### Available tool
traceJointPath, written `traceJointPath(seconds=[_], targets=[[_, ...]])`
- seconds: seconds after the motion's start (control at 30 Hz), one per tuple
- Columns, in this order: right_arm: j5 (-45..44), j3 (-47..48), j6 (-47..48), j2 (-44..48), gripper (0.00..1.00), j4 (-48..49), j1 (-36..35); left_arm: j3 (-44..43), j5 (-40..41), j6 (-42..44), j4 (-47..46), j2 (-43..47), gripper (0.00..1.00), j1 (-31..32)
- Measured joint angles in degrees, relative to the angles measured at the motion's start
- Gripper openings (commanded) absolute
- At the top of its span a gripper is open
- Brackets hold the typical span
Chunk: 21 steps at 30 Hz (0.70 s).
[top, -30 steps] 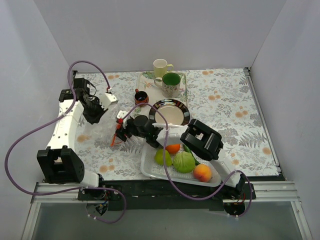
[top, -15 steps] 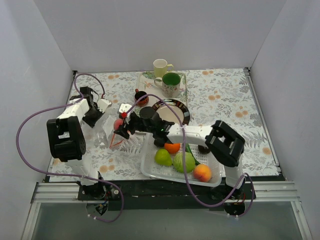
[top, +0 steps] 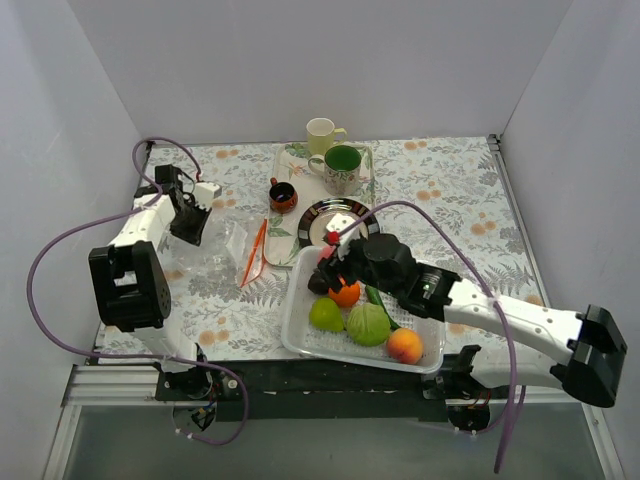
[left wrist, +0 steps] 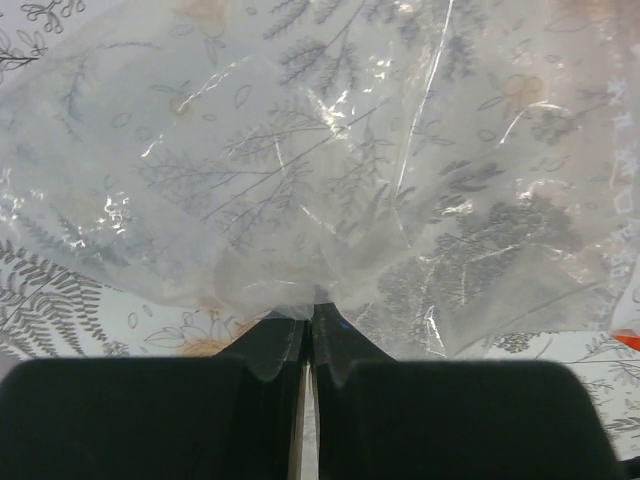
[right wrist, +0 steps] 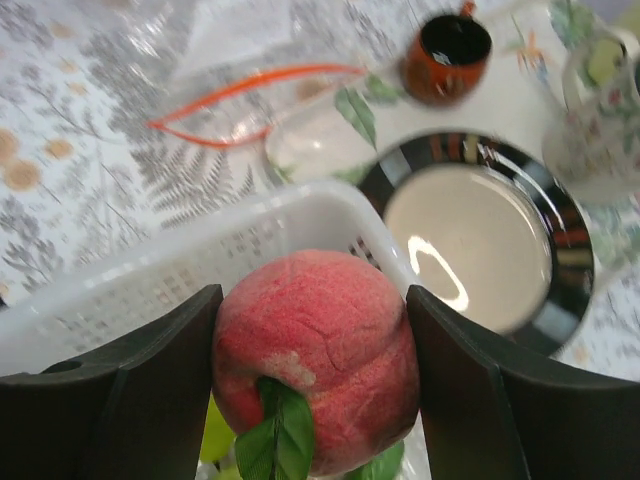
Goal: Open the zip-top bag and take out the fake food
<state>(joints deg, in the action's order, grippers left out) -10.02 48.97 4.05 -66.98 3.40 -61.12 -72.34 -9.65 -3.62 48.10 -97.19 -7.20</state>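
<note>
The clear zip-top bag (top: pixel 215 250) lies flat on the left of the table, its orange-red zip strip (top: pixel 254 254) open toward the basket. It looks empty. My left gripper (top: pixel 192 218) is shut on the bag's far edge; in the left wrist view the jaws pinch the plastic (left wrist: pixel 310 305). My right gripper (top: pixel 329 262) is shut on a pinkish peach (right wrist: pixel 315 355) and holds it over the far left corner of the white basket (top: pixel 292 322). An orange (top: pixel 346 295), green pear (top: pixel 325 314), cabbage (top: pixel 368 324) and peach (top: pixel 405 346) lie in the basket.
A dark-rimmed plate (top: pixel 340 222) sits just behind the basket. A small dark cup (top: pixel 283 194) stands beside it, and a tray with a green mug (top: pixel 343 168) and a cream mug (top: pixel 321 133) is at the back. White walls close in the sides.
My right gripper has pulled back from the bag's mouth to above the basket, carrying the peach. The left arm shifted a little and still holds the bag, which has settled flat.
</note>
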Motion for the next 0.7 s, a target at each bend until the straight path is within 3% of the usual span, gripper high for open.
traceJointPath(seconds=[0.03, 0.2, 0.23, 0.27, 0.3, 0.33, 0.37, 0.4, 0.7], targets=[[-1.9, -1.9, -0.7, 2.2, 0.01, -1.9, 0.0, 0.4, -0.9, -0.5, 0.0, 0.5, 0.0, 0.2], [-10.8, -9.9, -4.9, 9.9, 0.25, -10.4, 0.7, 2.0, -4.6, -2.3, 0.2, 1.9, 0.0, 0.6], [-12.6, -11.5, -5.9, 11.0, 0.46, -11.5, 1.0, 2.2, -5.1, -2.6, 0.3, 2.0, 0.02, 0.6], [-14.3, -13.0, -7.0, 12.2, 0.59, -13.2, 1.6, 2.3, -5.7, -2.9, 0.4, 2.1, 0.08, 0.6], [-15.4, -13.8, -7.5, 12.9, 0.77, -14.1, 2.1, 2.3, -6.3, -3.2, 0.4, 2.2, 0.19, 0.6], [-16.6, -14.9, -8.5, 13.6, 0.98, -15.1, 3.1, 2.3, -6.7, -3.4, 0.4, 2.4, 0.63, 0.6], [-17.2, -15.3, -9.2, 14.0, 0.98, -16.0, 3.8, 2.3, -7.1, -3.5, 0.4, 2.6, 0.89, 0.6], [-17.7, -15.6, -10.1, 14.2, 0.98, -16.8, 4.6, 2.3, -7.6, -3.6, 0.5, 2.9, 0.98, 0.6], [-19.4, -11.2, -13.2, 13.7, 0.98, -21.0, 5.9, 0.3, -9.5, -5.4, 2.2, 4.5, 0.98, 0.7]])
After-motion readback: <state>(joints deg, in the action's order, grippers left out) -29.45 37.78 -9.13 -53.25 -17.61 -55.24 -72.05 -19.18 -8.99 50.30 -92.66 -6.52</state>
